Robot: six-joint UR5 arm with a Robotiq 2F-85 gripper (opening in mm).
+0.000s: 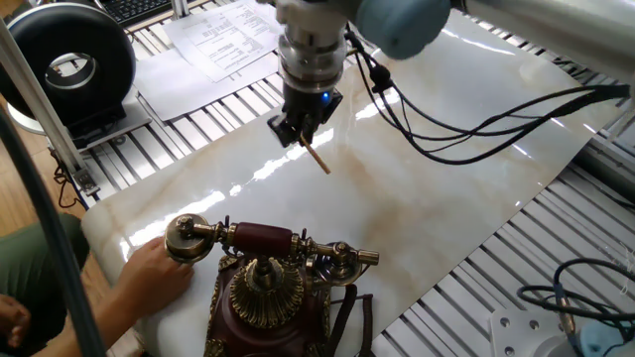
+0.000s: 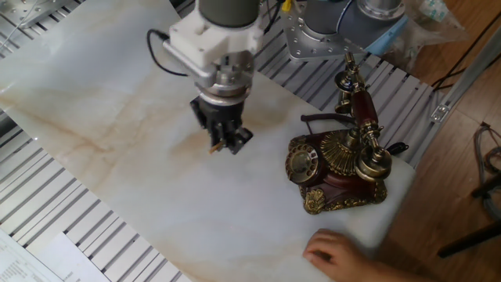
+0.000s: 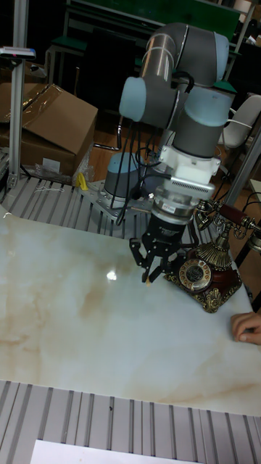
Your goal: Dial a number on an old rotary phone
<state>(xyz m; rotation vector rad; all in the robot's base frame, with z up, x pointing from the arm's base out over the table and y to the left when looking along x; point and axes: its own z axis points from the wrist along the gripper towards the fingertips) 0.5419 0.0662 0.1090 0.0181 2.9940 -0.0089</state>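
While one gripper [image 2: 222, 142] grips one stick [image 1: 317, 158], one phone [image 2: 338, 169] stands apart.

My claw [image 2: 222, 141] hangs over the marble slab [image 2: 117, 133], gripping a small stick [image 2: 212, 148], well left of the phone [image 2: 337, 168]. Someone's hand [image 2: 337, 254] rests near the slab's edge, below the phone.

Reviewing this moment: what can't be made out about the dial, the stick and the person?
- rotary phone: dial digits too small in every view; hidden behind the cradle in one fixed view.
- gripper: its grip hides the held end of the wooden stick.
- person's hand: arm cut off by frame edges.
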